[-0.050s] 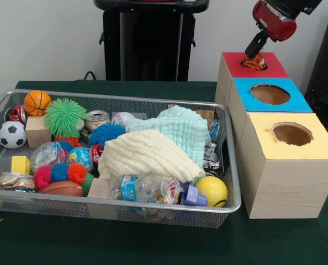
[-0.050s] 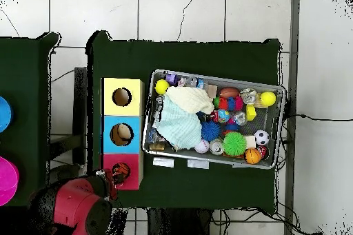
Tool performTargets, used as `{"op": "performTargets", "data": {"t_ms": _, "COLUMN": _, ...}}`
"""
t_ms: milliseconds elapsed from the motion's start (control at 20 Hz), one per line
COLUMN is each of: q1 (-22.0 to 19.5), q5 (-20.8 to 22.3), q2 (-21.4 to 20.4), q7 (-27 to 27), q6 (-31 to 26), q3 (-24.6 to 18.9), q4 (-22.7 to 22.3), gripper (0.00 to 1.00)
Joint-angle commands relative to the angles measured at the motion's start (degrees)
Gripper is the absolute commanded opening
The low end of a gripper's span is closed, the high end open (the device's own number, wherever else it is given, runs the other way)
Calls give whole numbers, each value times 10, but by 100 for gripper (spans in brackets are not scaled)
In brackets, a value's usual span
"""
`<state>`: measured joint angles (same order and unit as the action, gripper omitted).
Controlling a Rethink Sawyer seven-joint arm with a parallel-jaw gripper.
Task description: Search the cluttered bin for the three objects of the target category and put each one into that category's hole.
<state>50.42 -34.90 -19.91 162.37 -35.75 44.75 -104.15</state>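
At the upper right of the front view, the red and black gripper (image 1: 256,55) has its fingers closed on nothing over an orange striped ball (image 1: 253,63) in the red-topped wooden box's hole (image 1: 244,70). Released off-centre, a ball may catch the rim and roll away.

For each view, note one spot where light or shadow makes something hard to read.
Front view: the mesh bin casts a soft shadow on the green cloth. Overhead view: the red box's hole is partly hidden by the gripper and an orange striped object.
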Motion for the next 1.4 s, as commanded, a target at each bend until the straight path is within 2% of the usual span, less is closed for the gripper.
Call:
{"op": "performTargets", "data": {"t_ms": 50, "q1": 10, "q5": -22, "q2": 72, "q7": 156, "q6": 86, "q3": -75, "q4": -2, "gripper": 0}}
{"op": "performTargets", "data": {"t_ms": 150, "q1": -20, "q5": -49, "q2": 44, "q7": 131, "q6": 167, "q3": -131, "q4": -32, "gripper": 0}}
{"op": "performTargets", "data": {"t_ms": 200, "q1": -53, "q5": -65, "q2": 12, "q7": 109, "q6": 221, "q3": -185, "q4": -58, "gripper": 0}}
{"op": "performTargets", "data": {"t_ms": 300, "q1": -107, "q5": -80, "q2": -33, "q7": 88, "q6": 287, "q3": -266, "q4": -96, "gripper": 0}}
{"op": "performTargets", "data": {"t_ms": 400, "q1": -145, "q5": -88, "q2": -66, "q7": 78, "q6": 302, "q3": -320, "q4": -121, "gripper": 0}}
{"op": "performTargets", "data": {"t_ms": 550, "q1": -129, "q5": -82, "q2": -81, "q7": 92, "q6": 232, "q3": -294, "q4": -114, "gripper": 0}}
{"op": "performTargets", "data": {"t_ms": 600, "q1": -106, "q5": -67, "q2": -75, "q7": 102, "q6": 186, "q3": -254, "q4": -95, "gripper": 0}}
{"op": "performTargets", "data": {"t_ms": 700, "q1": -94, "q5": -40, "q2": -77, "q7": 101, "q6": 129, "q3": -219, "q4": -79, "gripper": 0}}
{"op": "performTargets", "data": {"t_ms": 950, "q1": -57, "q5": 18, "q2": -62, "q7": 87, "q6": 27, "q3": -121, "q4": -35, "gripper": 0}}
{"op": "performTargets", "data": {"t_ms": 1150, "q1": -53, "q5": 54, "q2": -78, "q7": 73, "q6": -43, "q3": -82, "q4": -15, "gripper": 0}}
{"op": "performTargets", "data": {"t_ms": 1300, "q1": -52, "q5": 97, "q2": -110, "q7": 45, "q6": -123, "q3": -40, "q4": 24, "gripper": 0}}
{"op": "performTargets", "data": {"t_ms": 1400, "q1": -54, "q5": 123, "q2": -119, "q7": 27, "q6": -152, "q3": -19, "q4": 49, "gripper": 0}}
